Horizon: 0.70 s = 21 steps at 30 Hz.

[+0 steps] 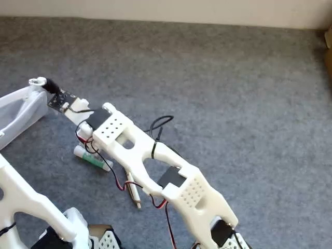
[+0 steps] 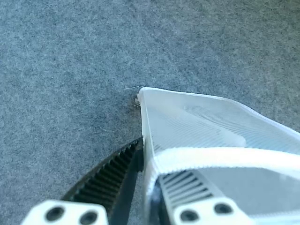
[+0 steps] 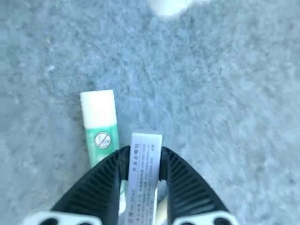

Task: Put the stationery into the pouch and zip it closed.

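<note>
My right gripper [image 3: 143, 153] is closed on a slim white block [image 3: 145, 183]. The block is rectangular, with flat faces and a sleeve of small print. It stands lengthwise between two black plastic fingers [image 3: 105, 176] whose inner faces are ribbed, and both fingers press against its long sides. I cannot tell whether the block is lifted or touches the surface [image 3: 225, 93], which is grey, short-piled and felt-like.

A glue stick [image 3: 99, 124] lies flat on the surface just beside the block, roughly parallel to it. It is a smooth cylinder with a white cap and a green label. Its lower end runs under one finger.

My left gripper [image 2: 146, 154] is nearly closed, pinching the edge of the pouch [image 2: 197, 122]. The pouch is translucent, whitish mesh with a fine woven grain, and a solid white band crosses it. It tapers to a pointed corner where a short thread sticks out. One black ribbed finger [image 2: 110, 180] sits outside the pouch, and the other shows dimly through the mesh.

From above, the pouch [image 1: 21, 111] sits at the left edge of the surface. The glue stick [image 1: 93, 158] lies to its right and nearer the near edge, below the white perforated shell of my right arm [image 1: 155, 155]. A thin pale pen [image 1: 134, 191] lies farther right, near the near edge and partly beneath that arm.
</note>
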Each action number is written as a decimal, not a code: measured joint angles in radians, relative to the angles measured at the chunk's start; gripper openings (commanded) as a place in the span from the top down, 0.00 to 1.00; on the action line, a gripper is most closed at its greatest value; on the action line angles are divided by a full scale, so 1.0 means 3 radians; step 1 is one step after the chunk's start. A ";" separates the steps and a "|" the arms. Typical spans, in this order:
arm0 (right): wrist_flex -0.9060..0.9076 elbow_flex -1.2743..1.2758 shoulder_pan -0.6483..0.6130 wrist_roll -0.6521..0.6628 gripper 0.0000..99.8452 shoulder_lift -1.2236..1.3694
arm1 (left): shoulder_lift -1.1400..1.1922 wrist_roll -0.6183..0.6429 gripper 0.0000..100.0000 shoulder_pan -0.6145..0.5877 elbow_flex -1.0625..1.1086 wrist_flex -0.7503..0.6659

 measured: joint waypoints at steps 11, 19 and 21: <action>0.0987 -0.0568 -0.0005 0.0000 1.00 -0.0368 | 0.0000 -0.0005 0.97 0.0107 0.0000 0.0000; 0.1340 -0.0568 -0.0005 0.0000 1.00 -0.0839 | 0.0000 -0.0005 0.97 0.0220 0.0005 0.0000; 0.1381 -0.0568 -0.0005 0.0000 1.00 -0.0997 | 0.0000 -0.0005 0.97 0.0276 0.0005 0.0000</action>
